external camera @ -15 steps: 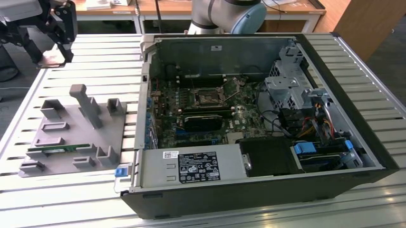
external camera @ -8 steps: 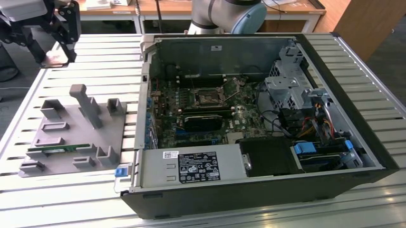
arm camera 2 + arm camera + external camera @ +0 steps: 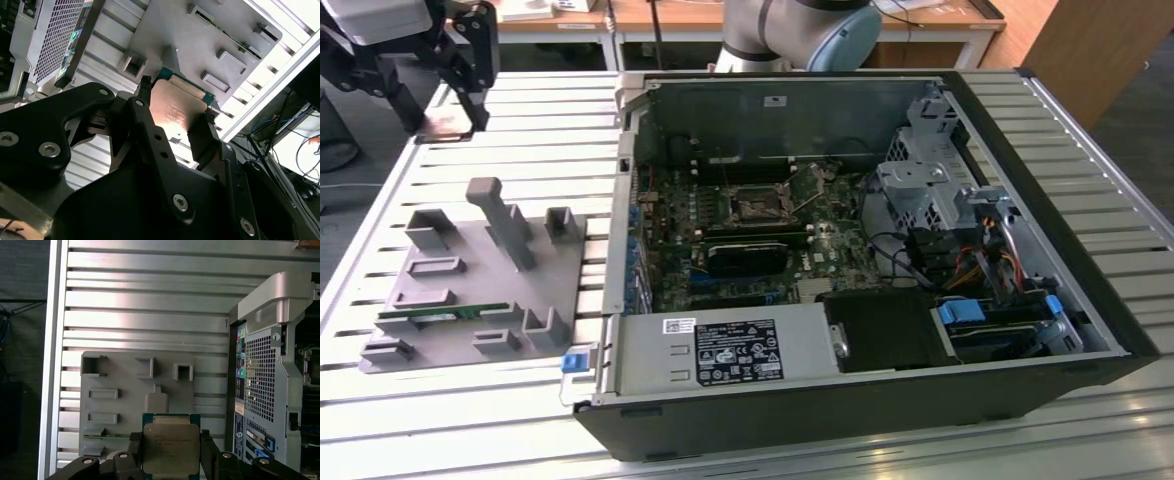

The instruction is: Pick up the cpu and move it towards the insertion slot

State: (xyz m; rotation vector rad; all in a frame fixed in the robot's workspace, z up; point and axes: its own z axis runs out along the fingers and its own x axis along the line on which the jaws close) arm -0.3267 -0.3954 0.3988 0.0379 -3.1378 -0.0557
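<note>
My pincer [image 3: 447,122] grips the cpu [image 3: 171,449] flat between its two fingers [image 3: 150,125], probably the pale glint at my tips in the exterior view, with the grey parts holder [image 3: 467,290] nearby and the insertion slot [image 3: 757,205] well apart toward the exterior view's right.

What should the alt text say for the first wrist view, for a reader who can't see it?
The gripper holds the cpu, a flat square chip with a silver top, between its dark jaws. Beyond it a grey holder tray lies on a slatted metal table, and the perforated end of a computer case stands beside the tray.
</note>
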